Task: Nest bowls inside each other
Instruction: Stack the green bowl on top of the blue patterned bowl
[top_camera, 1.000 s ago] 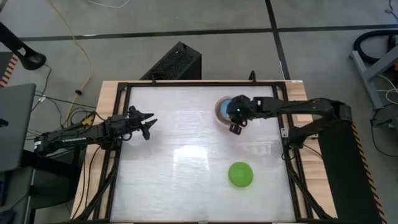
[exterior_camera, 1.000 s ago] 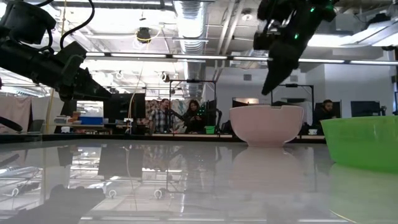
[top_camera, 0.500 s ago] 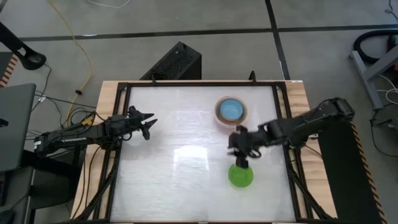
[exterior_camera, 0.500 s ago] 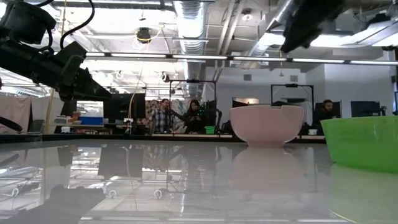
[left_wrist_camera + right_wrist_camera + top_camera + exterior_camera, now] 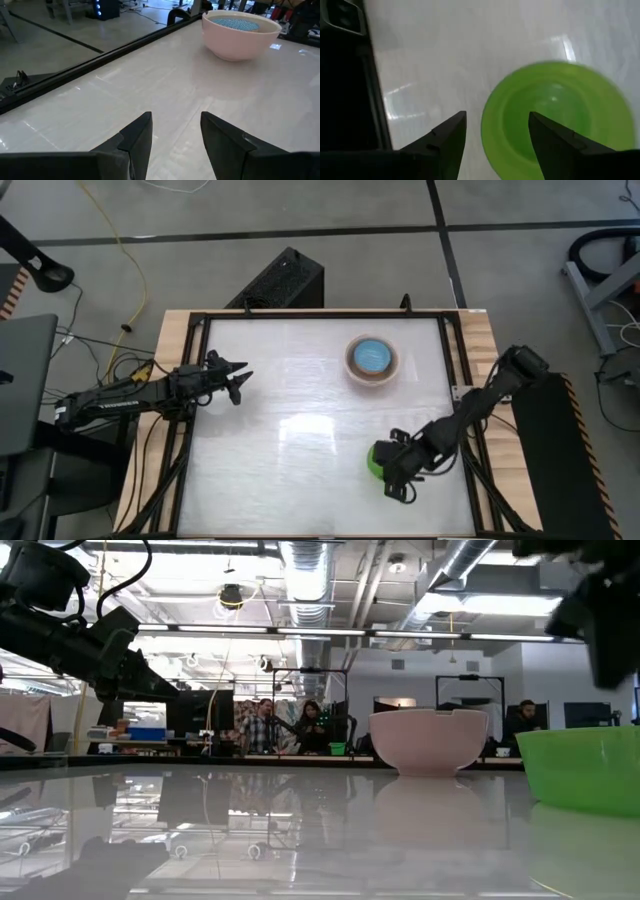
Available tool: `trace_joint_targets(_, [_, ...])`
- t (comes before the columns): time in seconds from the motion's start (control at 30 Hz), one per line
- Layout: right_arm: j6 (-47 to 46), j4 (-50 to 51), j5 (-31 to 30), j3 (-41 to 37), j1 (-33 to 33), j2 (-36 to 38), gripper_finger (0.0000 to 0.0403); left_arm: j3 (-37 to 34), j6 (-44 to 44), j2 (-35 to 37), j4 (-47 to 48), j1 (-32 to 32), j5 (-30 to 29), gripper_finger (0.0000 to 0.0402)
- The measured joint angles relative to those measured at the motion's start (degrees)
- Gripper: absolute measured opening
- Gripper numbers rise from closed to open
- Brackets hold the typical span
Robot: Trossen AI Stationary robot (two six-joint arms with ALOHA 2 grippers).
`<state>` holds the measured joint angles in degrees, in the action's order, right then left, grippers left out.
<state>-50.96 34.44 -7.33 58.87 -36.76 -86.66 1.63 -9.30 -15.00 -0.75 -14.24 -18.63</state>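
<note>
Above green bowl (image 5: 555, 120) — right gripper (image 5: 497, 132) fingers apart, no readable writing

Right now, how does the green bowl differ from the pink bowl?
The green bowl is empty; the pink bowl holds a blue bowl nested inside. The green bowl sits under the open right gripper; the pink bowl stands alone, farther back. Both are upright on the table.
</note>
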Motion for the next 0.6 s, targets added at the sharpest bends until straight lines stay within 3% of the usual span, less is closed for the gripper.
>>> trace_joint_targets(0.23, [-5.12, 0.77, 5.80, 1.57, -0.32, -4.85, 0.0229, 0.00, -0.40, 0.00, 0.00, 0.00, 0.00, 0.0158])
trace_joint_targets(0.6, [-4.05, 7.17, 5.92, 6.10, -0.34, -12.74, 0.0228, 0.00, -0.38, 0.00, 0.00, 0.00, 0.07, 0.0158])
